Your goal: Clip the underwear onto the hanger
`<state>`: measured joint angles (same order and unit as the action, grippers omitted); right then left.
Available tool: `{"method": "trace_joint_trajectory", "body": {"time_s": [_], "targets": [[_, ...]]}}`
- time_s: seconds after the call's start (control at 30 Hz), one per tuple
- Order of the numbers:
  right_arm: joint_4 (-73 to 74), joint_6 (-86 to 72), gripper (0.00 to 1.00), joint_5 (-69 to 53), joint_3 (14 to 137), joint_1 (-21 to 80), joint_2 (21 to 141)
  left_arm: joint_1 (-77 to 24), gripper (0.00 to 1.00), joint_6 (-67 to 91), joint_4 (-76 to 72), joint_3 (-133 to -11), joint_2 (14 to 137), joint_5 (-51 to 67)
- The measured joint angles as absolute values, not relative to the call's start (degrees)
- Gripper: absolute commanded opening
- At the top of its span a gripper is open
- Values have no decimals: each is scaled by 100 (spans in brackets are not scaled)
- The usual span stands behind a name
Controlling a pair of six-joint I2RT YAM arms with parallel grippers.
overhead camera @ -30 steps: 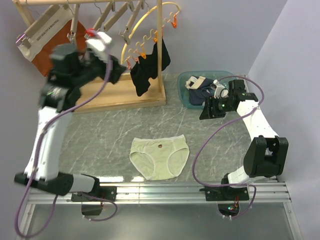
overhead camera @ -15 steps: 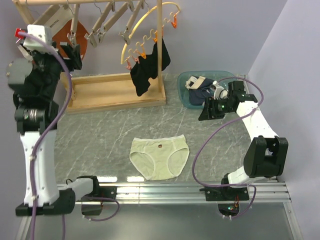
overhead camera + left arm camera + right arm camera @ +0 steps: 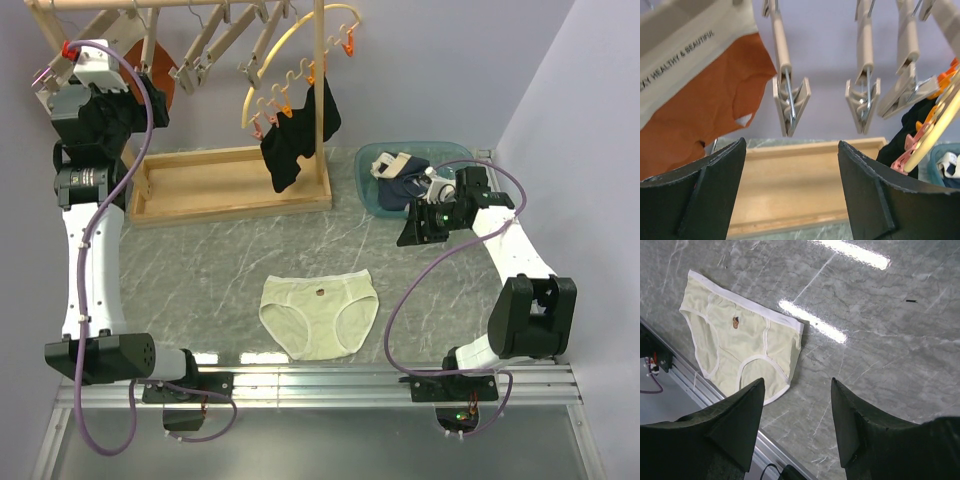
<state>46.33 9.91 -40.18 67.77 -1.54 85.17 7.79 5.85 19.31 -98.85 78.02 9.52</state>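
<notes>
The underwear [image 3: 320,312] lies flat and spread on the marble table [image 3: 220,260], near the front edge and roughly midway between the two arm bases, waistband toward the far side. Nothing touches it.

The left gripper [image 3: 791,150] is raised to the far-left corner, facing the row of hangers on the rack. Its jaws stand wide apart and hold nothing. The nearest hanger [image 3: 781,47] hangs just beyond the gap, its clip [image 3: 790,107] pointing down almost in line with the opening, which suggests the arm is lining up to take hold of this one. The rust-orange briefs [image 3: 705,105] already hang just to its left, so a sideways drift could snag them.

The right gripper [image 3: 797,385] hovers over the right side of the table, near the blue basin [image 3: 372,165] and well apart from the underwear. Its jaws are also parted and empty. Its camera looks down on the garment, probably so it is ready to lift the waistband once a hanger is brought down.
</notes>
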Motion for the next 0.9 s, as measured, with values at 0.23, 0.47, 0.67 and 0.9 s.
{"method": "trace_joint_trajectory", "body": {"time_s": [0.23,0.47,0.67,0.9], "targets": [[4633,991,62,-4016,6777,-154,8512,779,75,668,1313,-9863,8009,1031],[4633,989,62,-4016,6777,-154,8512,781,55,751,1044,-9883,8521,1068],[4633,989,61,-4016,6777,-154,8512,786,20,893,871,-9874,8619,1092],[4630,989,61,-4023,6777,-154,8512,790,0,867,698,-9874,8617,1100]]}}
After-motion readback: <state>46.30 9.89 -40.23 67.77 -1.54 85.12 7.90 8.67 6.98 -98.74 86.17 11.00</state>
